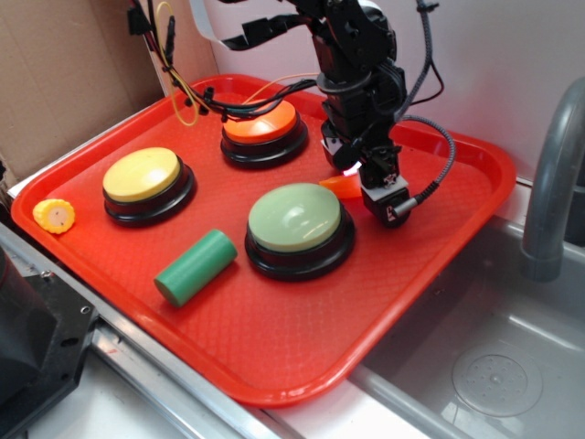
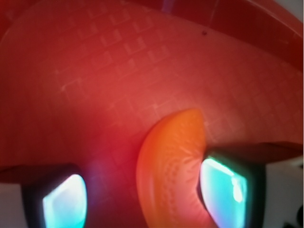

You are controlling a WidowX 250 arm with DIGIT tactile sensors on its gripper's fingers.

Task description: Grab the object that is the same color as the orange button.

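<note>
The small orange slice-shaped object [image 1: 341, 186] lies on the red tray [image 1: 274, 389], right of the pale green button and in front of the orange button [image 1: 265, 123]. My gripper [image 1: 358, 183] is lowered onto the tray around it and stands open. In the wrist view the orange object [image 2: 171, 171] sits between the two fingers. It rests against the right fingertip [image 2: 223, 192], and a gap of bare tray separates it from the left fingertip [image 2: 64, 202]. The gripper [image 2: 142, 199] is not closed on it.
On the tray also stand a yellow-topped button [image 1: 142, 176] and a pale green-topped button [image 1: 294, 218], with a green cylinder [image 1: 195, 267] in front. A yellow corn piece [image 1: 55, 216] lies at the left rim. A sink [image 1: 494, 366] and faucet [image 1: 548, 183] are on the right, cardboard [image 1: 64, 64] behind left.
</note>
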